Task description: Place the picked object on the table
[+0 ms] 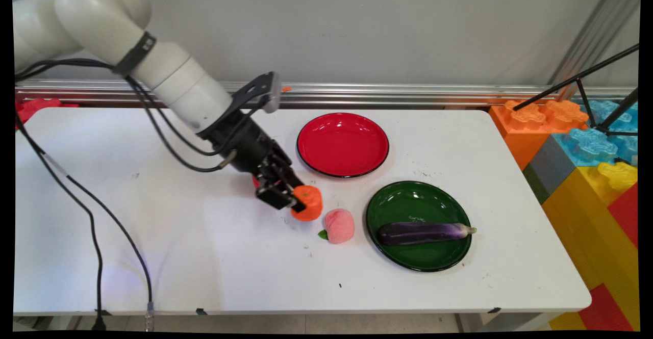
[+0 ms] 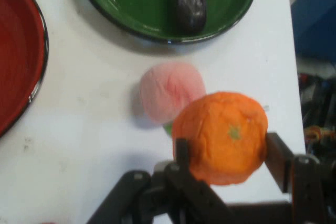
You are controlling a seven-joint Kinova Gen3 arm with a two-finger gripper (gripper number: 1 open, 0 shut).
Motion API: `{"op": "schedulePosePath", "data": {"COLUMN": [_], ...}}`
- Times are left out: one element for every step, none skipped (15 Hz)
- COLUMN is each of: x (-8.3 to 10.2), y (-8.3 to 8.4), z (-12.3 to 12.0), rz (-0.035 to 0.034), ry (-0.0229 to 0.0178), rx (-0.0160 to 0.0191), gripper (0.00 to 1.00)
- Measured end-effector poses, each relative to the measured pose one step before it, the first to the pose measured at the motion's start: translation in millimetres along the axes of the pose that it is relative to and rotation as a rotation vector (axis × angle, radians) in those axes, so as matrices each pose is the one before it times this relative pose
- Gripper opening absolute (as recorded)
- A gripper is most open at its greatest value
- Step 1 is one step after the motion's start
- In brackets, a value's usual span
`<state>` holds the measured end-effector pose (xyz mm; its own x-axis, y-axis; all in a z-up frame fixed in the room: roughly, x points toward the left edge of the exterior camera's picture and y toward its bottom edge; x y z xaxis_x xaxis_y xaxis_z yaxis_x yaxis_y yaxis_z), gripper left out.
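Item: your black two-finger gripper (image 2: pixel 226 153) pinches 1 round orange toy fruit (image 2: pixel 223 136) between its fingers. Landmark: pink toy peach (image 1: pixel 339 225) on the white table (image 1: pixel 153 227), just beside the orange, toward the green plate (image 1: pixel 408 199).

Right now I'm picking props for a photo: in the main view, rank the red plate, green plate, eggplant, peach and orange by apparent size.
1. Green plate, then red plate; green sits nearer the camera.
2. Eggplant.
3. Orange and peach: look alike; the gripper partly covers the orange.
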<state>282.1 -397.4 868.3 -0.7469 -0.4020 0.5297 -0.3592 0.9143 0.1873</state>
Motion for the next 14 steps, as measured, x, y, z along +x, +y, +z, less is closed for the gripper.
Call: {"op": "schedulePosePath", "data": {"x": [-4.33, -7.54, -6.32, -4.11, -6.39, -5.33, -5.72, -4.76, -4.73, -4.86, -3.41, -2.88, -4.89, -2.68], "y": [-0.44, -0.84, -0.73, -0.43, -0.77, -0.74, -0.60, -0.87, -1.16, -1.26, -0.93, -0.67, -1.25, -0.64], "z": [-1.19, -2.03, -1.61, -0.92, -0.91, -0.57, 0.10, 1.05, 1.40, 2.27, 1.97, 1.84, 3.62, 2.17], "rz": [0.00195, 0.00284, 0.00161, 0.00072, 0.00012, -0.00015, -0.00105, -0.00077, -0.00048, -0.00022, -0.00019, -0.00026, 0.00102, 0.00110], "ry": [-0.00318, -0.00570, -0.00445, -0.00304, -0.00441, -0.00350, -0.00327, -0.00214, -0.00202, -0.00193, -0.00114, -0.00158, -0.00294, -0.00272], "rx": [-0.00247, -0.00385, -0.00301, -0.00188, -0.00303, -0.00258, -0.00285, -0.00233, -0.00139, -0.00123, -0.00077, -0.00080, -0.00129, -0.00080], "gripper": [0.00, 0.00, 0.00, 0.00, 0.00, 0.00, 0.00, 0.00, 0.00, 0.00, 0.00, 0.00, 0.00, 0.00]}}
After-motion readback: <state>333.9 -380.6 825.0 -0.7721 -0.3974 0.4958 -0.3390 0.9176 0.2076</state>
